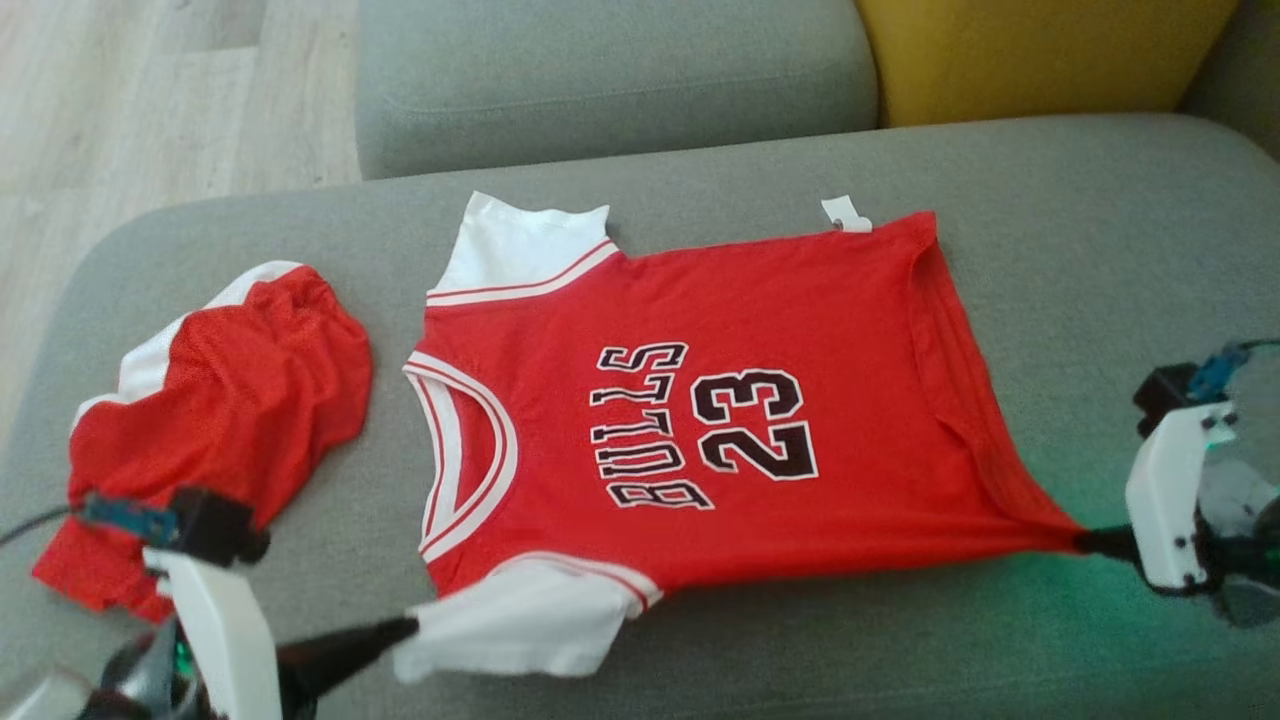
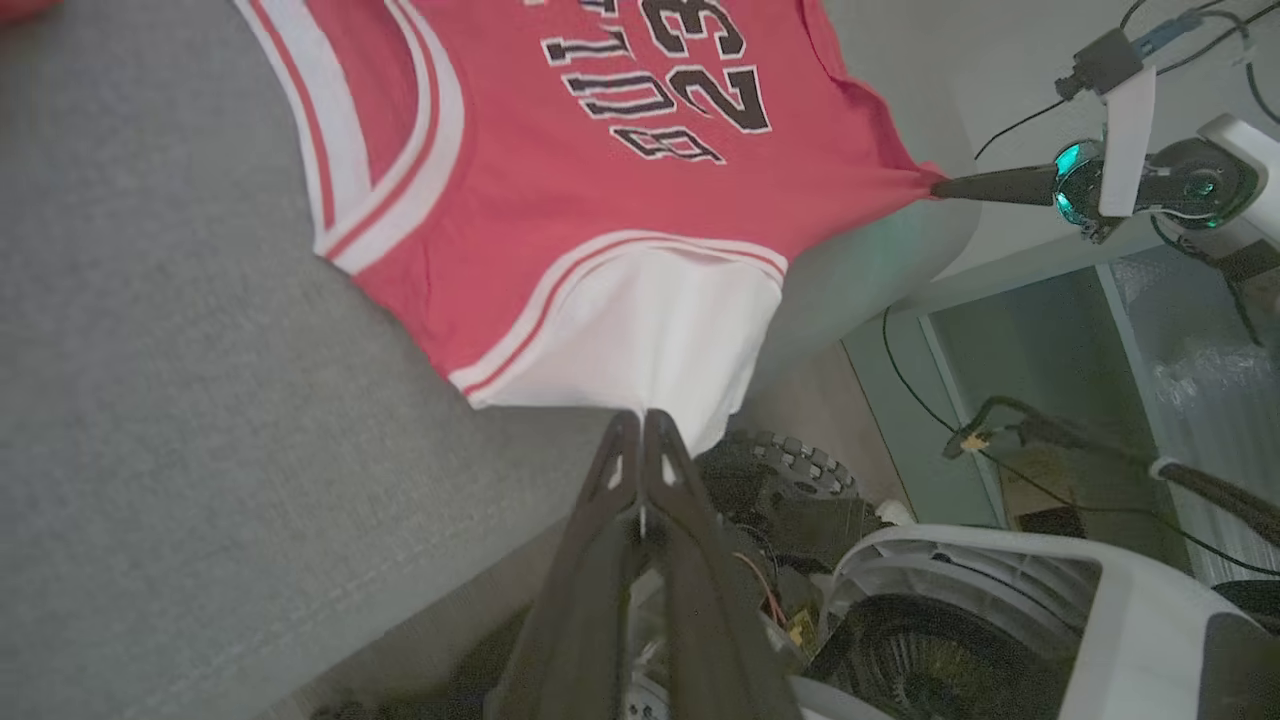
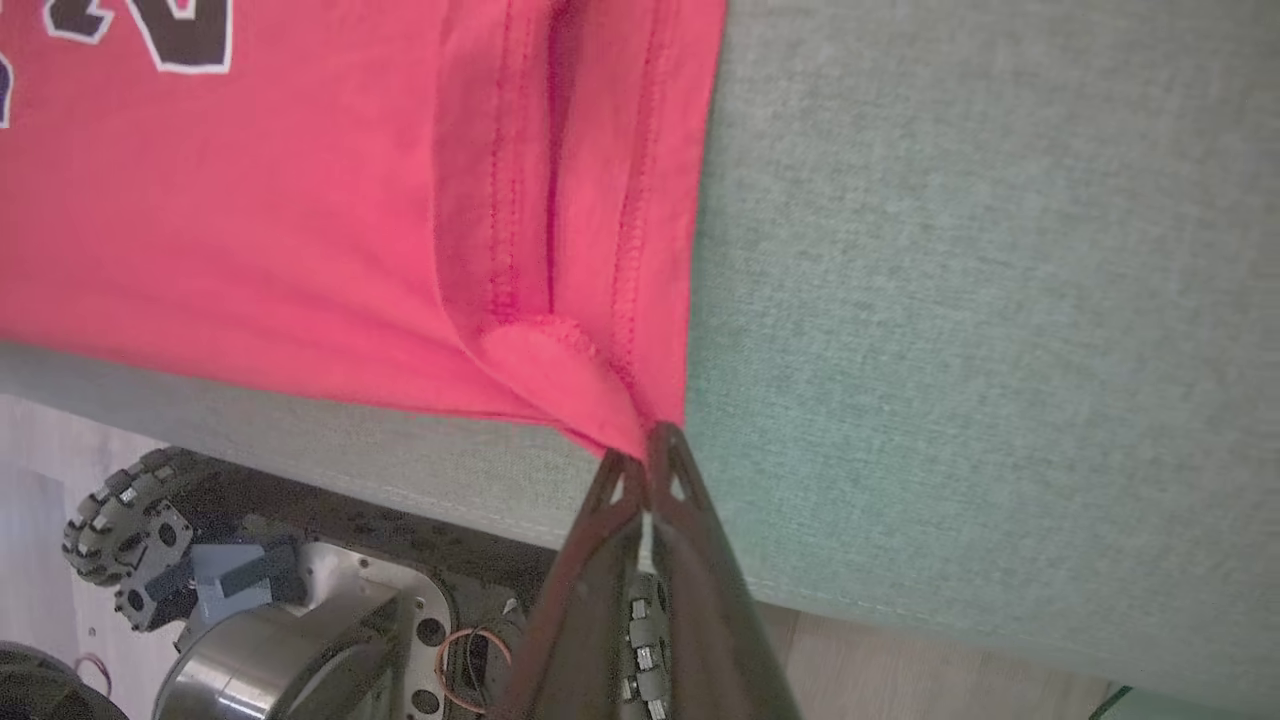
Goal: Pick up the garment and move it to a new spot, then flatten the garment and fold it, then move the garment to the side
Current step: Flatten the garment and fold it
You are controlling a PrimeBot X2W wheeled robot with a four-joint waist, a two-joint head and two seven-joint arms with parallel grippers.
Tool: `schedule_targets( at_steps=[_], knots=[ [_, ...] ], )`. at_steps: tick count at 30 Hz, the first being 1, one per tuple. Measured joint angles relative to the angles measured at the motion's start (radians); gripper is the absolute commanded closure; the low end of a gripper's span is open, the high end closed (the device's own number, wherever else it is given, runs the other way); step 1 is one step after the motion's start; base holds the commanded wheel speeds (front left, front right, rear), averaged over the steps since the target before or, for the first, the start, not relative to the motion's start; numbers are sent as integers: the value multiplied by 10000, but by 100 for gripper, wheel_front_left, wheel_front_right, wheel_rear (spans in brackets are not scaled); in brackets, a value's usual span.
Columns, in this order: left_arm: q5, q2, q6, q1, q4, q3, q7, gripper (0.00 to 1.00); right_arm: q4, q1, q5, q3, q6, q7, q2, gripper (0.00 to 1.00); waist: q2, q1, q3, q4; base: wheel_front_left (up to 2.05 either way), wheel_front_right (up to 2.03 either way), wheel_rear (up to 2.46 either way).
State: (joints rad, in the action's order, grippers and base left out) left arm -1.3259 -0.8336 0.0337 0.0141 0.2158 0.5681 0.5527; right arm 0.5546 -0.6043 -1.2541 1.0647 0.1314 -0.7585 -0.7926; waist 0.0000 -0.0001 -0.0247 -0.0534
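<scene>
Lying taut between both fingers point(image 1: 350, 640): jersey point(image 1: 720, 320)

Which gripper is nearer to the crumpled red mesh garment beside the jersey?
Left. The left gripper, shut on the white sleeve of the jersey, is close to the crumpled red mesh garment. The right gripper holds the hem corner, across the whole jersey from it.
</scene>
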Motion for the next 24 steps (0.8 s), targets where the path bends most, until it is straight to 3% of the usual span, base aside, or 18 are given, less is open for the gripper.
schedule_targets(
  at_steps=[7,16,24],
  knots=[
    [228,201,12,1344,-543,-82,199,100,314,-544,213,-604,0,-598,520,100,0,0,360,-165,0,0,0],
    [777,1120,151,3728,-2171,48,673,100,1172,-1548,1066,-1187,0,-970,1283,100,0,1,1058,-245,0,0,0],
    [1294,1411,194,4304,-3413,418,968,100,1693,-1916,1728,-1383,0,-656,2002,100,0,1,1432,-248,0,0,0]
  ],
)
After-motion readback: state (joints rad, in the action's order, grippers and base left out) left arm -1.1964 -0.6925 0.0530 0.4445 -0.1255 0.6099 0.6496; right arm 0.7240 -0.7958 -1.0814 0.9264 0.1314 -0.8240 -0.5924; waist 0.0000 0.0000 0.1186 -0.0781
